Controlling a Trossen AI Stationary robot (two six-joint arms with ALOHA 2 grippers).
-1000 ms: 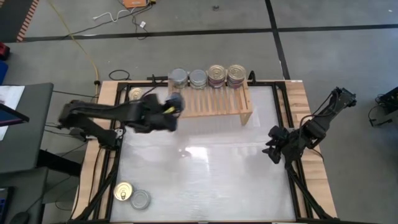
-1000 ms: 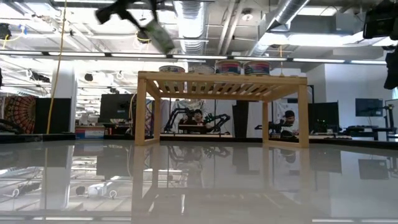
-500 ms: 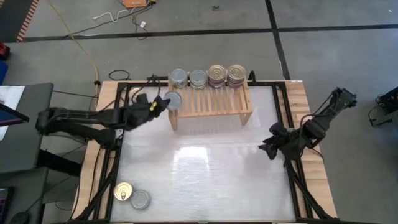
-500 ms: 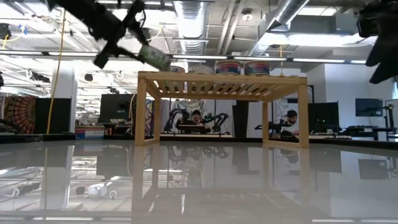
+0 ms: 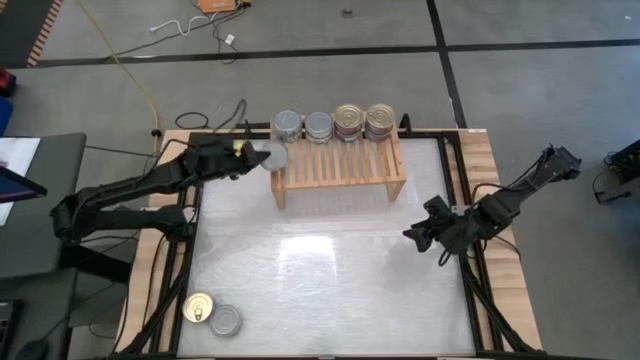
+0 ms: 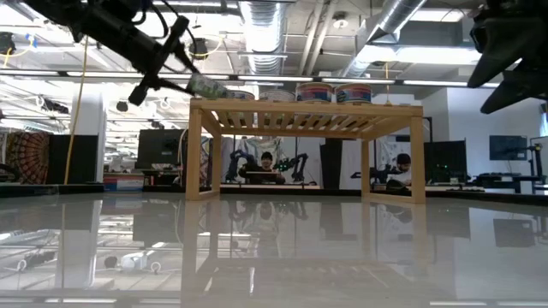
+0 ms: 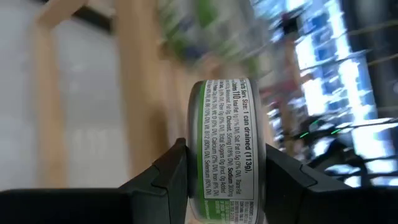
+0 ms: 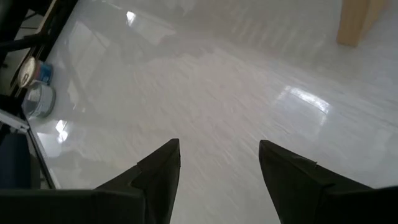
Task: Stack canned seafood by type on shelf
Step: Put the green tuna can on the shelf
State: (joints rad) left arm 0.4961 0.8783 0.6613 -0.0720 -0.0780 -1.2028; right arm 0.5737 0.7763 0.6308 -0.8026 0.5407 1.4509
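The light-wood shelf (image 5: 340,165) stands at the table's far side. Four stacks of canned seafood (image 5: 333,123) rest along its far edge. My left gripper (image 5: 248,155) is shut on a tin with a green-and-white label (image 7: 227,149), silver top up (image 5: 270,157). It hovers at the shelf's left end, about level with the slatted top (image 6: 208,86). Two more tins (image 5: 212,314) rest on the table's near left corner. My right gripper (image 5: 412,235) hangs open over the table's right side, with nothing between its fingers (image 8: 217,155). My left gripper pinches the tin across its two flat faces, one finger (image 7: 169,174) on each, at the rim nearest the gripper. The labelled side wall (image 7: 227,205) shows between them. The fingers come nearly level from the table's left. The tin is lifted clear, slightly tilted.
The white tabletop (image 5: 330,280) lies bare between the shelf and the near edge. The two loose tins also show in the right wrist view (image 8: 34,84). Black frame rails run along the table's left and right sides (image 5: 470,280).
My left gripper has sunk from well above the shelf to the height of its top, drawing slightly toward the table's far left. It has tipped toward level, so the tin's silver top now faces up. My right gripper has drifted a little toward the table's left and rolled.
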